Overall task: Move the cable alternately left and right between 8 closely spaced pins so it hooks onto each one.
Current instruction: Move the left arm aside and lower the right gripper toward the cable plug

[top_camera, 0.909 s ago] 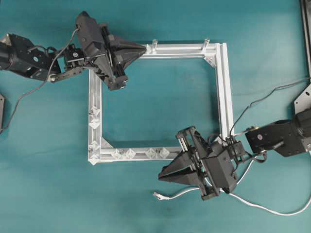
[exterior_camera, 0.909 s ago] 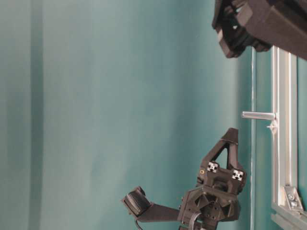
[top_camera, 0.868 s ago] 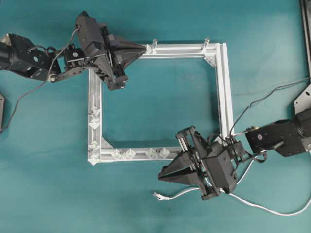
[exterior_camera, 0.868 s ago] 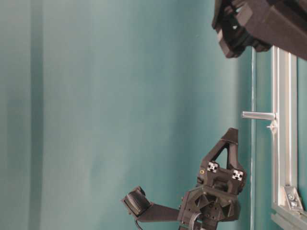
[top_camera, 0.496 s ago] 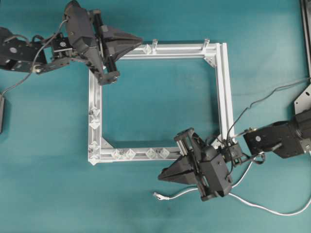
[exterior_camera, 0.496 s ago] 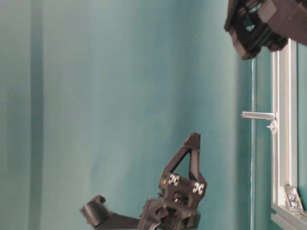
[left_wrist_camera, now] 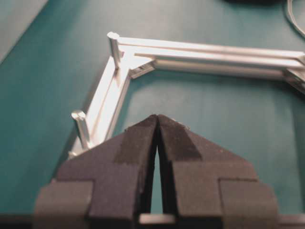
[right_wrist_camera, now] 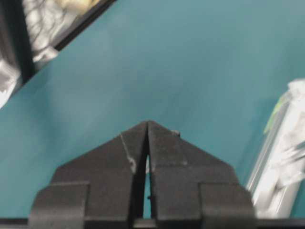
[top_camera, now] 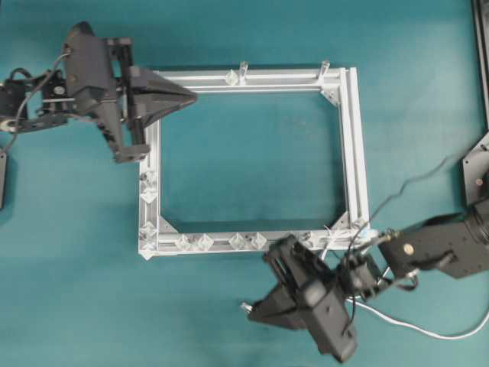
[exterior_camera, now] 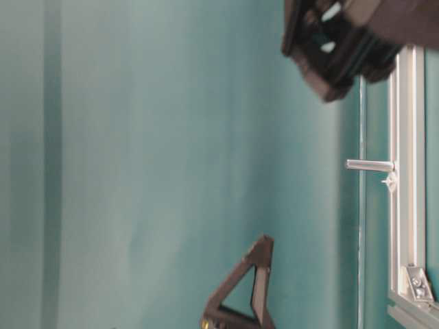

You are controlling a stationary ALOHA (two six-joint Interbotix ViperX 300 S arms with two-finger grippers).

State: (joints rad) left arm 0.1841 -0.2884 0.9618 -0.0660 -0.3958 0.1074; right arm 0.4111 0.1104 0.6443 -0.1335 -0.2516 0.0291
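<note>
Overhead view shows the left hand point(top_camera: 191, 95) with its fingers pressed together and nothing between them, its tip over the upper left corner of the frame point(top_camera: 353, 153), a square of silver rails lying on the teal table point(top_camera: 244, 30). The left wrist view confirms it: the two dark pads point(left_wrist_camera: 138, 143) meet at the tip with only a thin slit behind, and beyond them lie a frame corner and two upright grey posts point(left_wrist_camera: 114, 47).

The right hand point(top_camera: 250, 315) is closed as well. In the right wrist view its fingers point(right_wrist_camera: 131, 152) meet at the tip, and whether anything thin is caught there cannot be told. This hand sits just outside the frame's lower rail, tip pointing away from the right arm's base.

The cable point(top_camera: 412, 327) lies on the table behind and beneath the right hand, a white line running out toward the lower right edge; its small end point(top_camera: 244, 307) shows right at the hand's tip. The pins point(top_camera: 205, 242) stand along the lower rail, just beside the right hand, with more on the left rail below the left hand. No cable touches them.
</note>
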